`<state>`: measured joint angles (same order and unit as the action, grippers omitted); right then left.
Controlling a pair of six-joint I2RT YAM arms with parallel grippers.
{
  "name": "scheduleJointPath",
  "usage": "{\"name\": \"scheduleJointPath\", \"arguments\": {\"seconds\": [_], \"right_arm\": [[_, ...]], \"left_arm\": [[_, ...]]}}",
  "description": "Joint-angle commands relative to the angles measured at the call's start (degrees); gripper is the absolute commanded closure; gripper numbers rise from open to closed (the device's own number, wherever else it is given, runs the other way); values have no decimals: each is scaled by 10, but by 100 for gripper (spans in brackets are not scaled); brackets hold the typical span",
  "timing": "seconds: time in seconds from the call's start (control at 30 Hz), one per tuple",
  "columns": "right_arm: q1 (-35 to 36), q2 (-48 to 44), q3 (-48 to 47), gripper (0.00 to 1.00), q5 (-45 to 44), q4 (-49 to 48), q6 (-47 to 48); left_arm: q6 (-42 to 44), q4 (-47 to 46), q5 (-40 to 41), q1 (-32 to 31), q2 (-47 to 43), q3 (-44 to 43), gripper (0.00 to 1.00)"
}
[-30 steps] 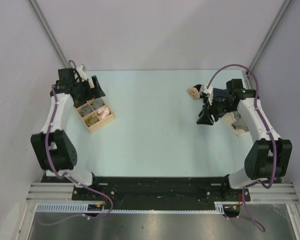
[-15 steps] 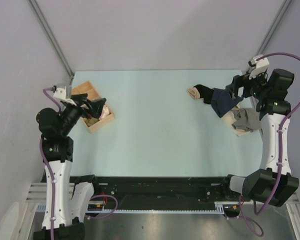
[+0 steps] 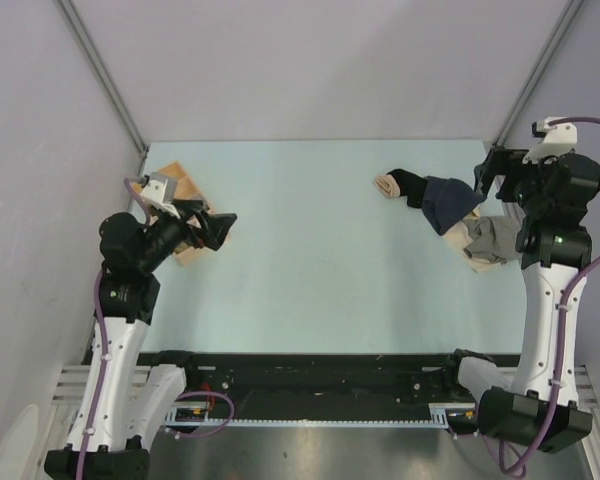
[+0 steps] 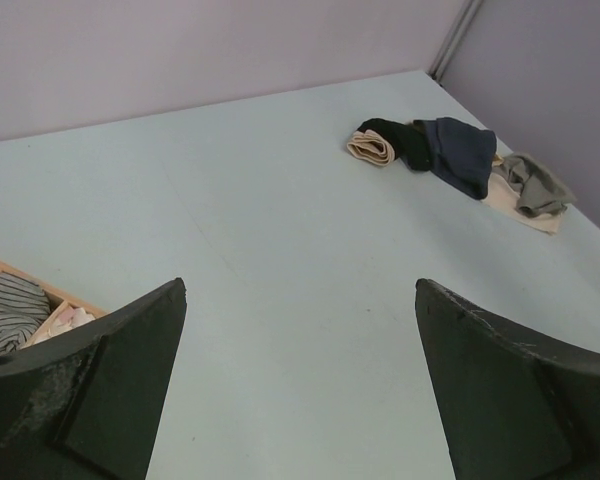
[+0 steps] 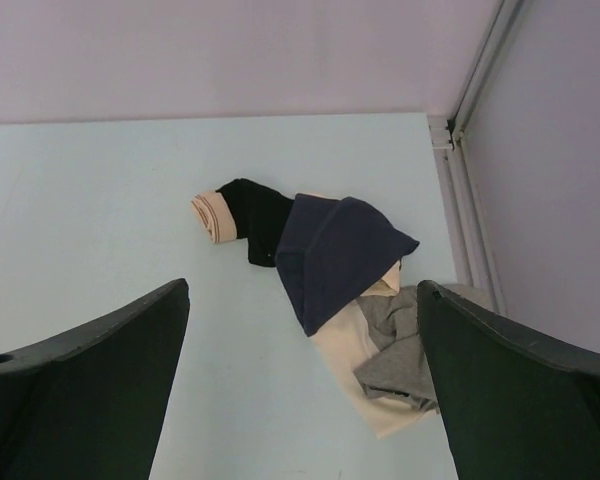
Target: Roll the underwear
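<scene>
The grey striped underwear [image 4: 8,312] lies in a compartment of the wooden box [image 4: 55,292] at the lower left of the left wrist view. In the top view my left gripper covers it. My left gripper [image 3: 216,226] [image 4: 300,290] is open and empty, raised beside the box [image 3: 176,181] and facing across the table. My right gripper [image 3: 492,172] [image 5: 302,290] is open and empty, raised at the table's right side above a pile of other garments.
The pile at the far right holds a navy garment [image 3: 448,198] [image 5: 340,260], a black piece [image 3: 410,185], a beige roll [image 3: 386,185] [image 5: 208,215], and a plain grey garment [image 3: 495,238] [image 5: 405,350] on a cream cloth [image 5: 365,385]. A metal post [image 5: 460,200] edges the right side.
Both arms have lifted and pulled back: the left still covering part of the box in the top view, the right off the pile toward the right wall. The pile's navy garment now lies uncovered.
</scene>
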<state>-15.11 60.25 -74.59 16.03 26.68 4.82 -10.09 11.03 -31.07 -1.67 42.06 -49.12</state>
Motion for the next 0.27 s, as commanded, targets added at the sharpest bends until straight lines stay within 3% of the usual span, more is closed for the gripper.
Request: {"name": "scheduleJointPath", "arguments": {"seconds": [0.0,0.23], "right_arm": [[-3,-28,11,0,-46,11,-18],[-20,-43,16,0,-37,4,-31]], "left_arm": [[2,-2,-21,-5,-13,17,0],[-10,-19,-32,-6,-23,56,0]]}}
